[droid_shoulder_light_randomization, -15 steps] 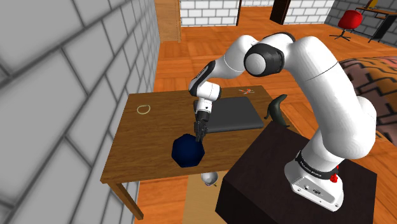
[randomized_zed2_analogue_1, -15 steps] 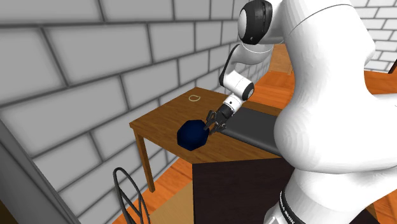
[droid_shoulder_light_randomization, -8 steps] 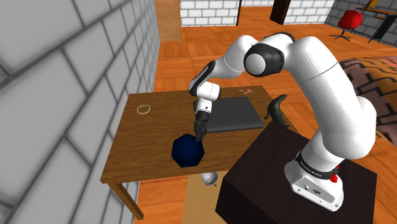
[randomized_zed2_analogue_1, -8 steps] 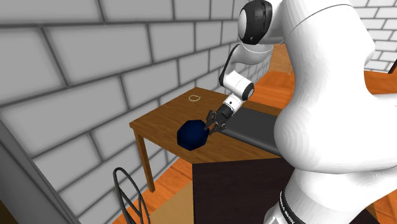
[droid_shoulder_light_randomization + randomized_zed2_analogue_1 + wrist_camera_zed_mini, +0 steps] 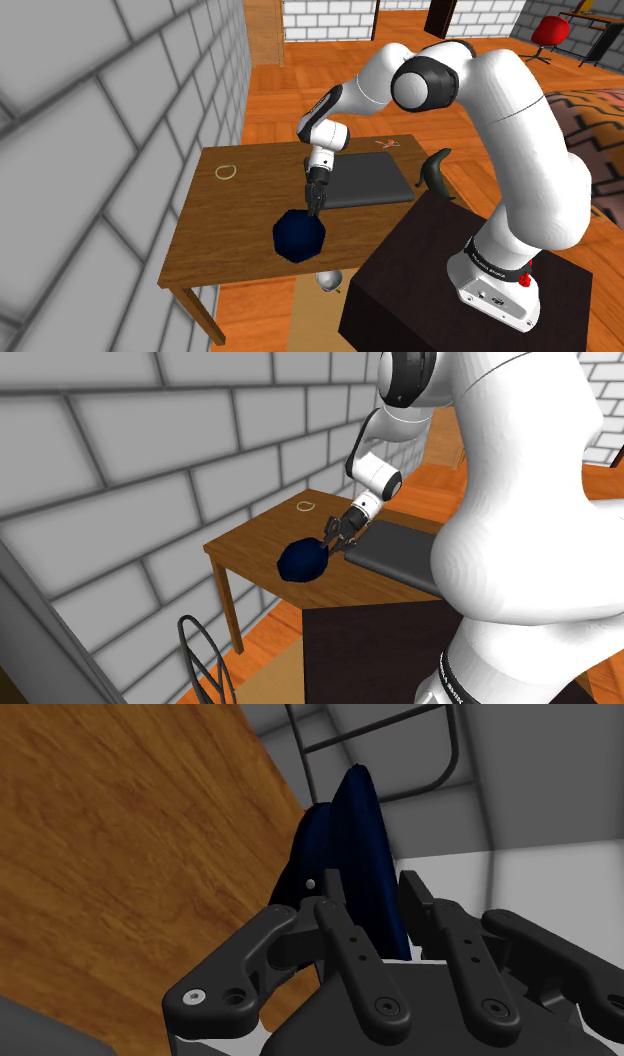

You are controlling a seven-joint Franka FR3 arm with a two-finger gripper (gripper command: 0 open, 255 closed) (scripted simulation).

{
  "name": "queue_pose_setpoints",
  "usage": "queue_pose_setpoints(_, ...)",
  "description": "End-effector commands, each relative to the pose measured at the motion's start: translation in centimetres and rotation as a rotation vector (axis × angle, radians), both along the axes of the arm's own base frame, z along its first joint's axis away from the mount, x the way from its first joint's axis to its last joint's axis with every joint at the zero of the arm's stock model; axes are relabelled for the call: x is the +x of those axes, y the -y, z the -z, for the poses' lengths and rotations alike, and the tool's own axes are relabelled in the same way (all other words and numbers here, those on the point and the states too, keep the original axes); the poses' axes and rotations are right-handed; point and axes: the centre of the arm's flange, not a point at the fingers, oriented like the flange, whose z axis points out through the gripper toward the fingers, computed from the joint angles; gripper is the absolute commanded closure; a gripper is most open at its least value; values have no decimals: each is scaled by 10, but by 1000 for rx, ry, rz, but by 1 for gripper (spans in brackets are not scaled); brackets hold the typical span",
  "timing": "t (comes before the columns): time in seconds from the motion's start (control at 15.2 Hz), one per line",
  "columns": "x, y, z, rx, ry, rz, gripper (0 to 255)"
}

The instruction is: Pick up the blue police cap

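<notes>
Near the stand-side edge of the wooden table (image 5: 215, 225), the dark blue police cap (image 5: 299, 235) is sitting at about 7 o'clock from the gripper (image 5: 314, 207) in the shoulder view, and at about 8 o'clock from it in the second exterior view (image 5: 303, 560). The jaws are standing nearly closed and are clamping a thin part of the cap's edge; in the wrist view the fingers (image 5: 330, 894) are pressing the blue fabric from both sides. From there the cap (image 5: 350, 844) is presenting itself edge-on, with its long axis running straight away from the fingertips, along the gripper's own line. Which end is carrying the visor cannot be told. Whether the cap's underside is resting on the table also cannot be told. A dark grey slab (image 5: 368, 180) is lying at 2 o'clock from the cap, just beside the gripper, so a lift is calling for a straight upward pull.
</notes>
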Motion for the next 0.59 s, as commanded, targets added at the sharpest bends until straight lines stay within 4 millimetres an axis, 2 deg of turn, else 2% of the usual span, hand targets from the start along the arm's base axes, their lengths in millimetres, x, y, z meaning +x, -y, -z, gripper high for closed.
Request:
queue_pose_setpoints(0.0,1,1,-12,0,0,0,255)
queue_pose_setpoints(0.4,1,1,-44,0,0,0,255)
queue_pose_setpoints(0.53,1,1,-44,0,0,0,255)
